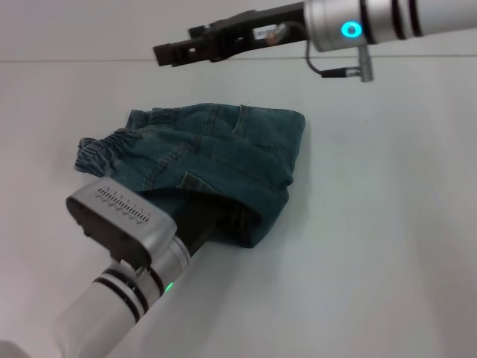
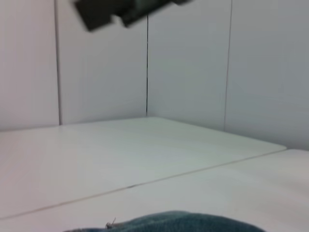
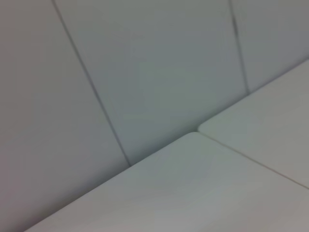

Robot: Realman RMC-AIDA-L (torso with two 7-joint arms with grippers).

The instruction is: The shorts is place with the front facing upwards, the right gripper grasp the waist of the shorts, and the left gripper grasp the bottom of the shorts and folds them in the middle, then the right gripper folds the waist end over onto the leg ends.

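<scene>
Left claw under rumpled denim shorts.

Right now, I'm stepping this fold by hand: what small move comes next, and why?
Probably draw the left gripper out from under the shorts: the right one hovers beyond the shorts, which look already halved, while the left gripper sits at their near edge.

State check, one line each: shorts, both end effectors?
shorts: folded over on themselves, bunched, lying on the table; waistband towards the robot's left.
left end effector: low at the shorts' near edge, tip tucked under the fabric.
right end effector: raised in the air beyond the shorts, holding nothing.
</scene>
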